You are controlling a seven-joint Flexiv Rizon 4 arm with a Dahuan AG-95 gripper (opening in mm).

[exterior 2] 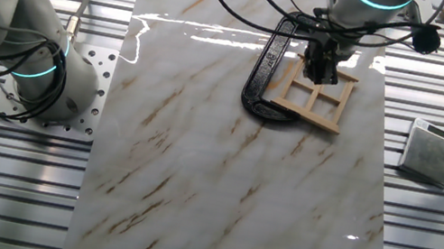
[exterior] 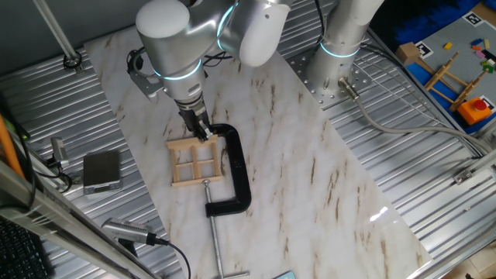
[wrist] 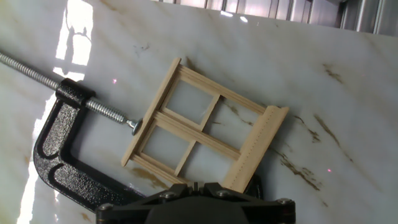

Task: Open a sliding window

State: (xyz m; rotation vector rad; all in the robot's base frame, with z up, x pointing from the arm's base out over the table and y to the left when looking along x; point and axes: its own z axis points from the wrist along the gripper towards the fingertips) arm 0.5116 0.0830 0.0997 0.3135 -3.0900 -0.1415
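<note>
Wooden sliding window [exterior: 195, 163] lies flat (clamp-held [exterior: 235, 170]), roughly square; gripper [exterior: 201, 130] shut

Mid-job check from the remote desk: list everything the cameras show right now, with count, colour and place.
Small pale wooden sliding window: one, unpainted wood, flat on the marble board, held in the clamp.
Black metal C-clamp: one, black with a silver screw, around the window's edge on the board.
White marble-pattern board: one, white with brown veins, over the ribbed metal table.
Grey box-shaped device: one, grey, on the metal table beside the board.
Wooden rack with yellow rails: one, wood and yellow, far corner on a blue mat.
Robot base: one, white-grey, bolted at the board's far edge.
Gripper: one, black fingers at the window's frame; the jaws are shut.
</note>
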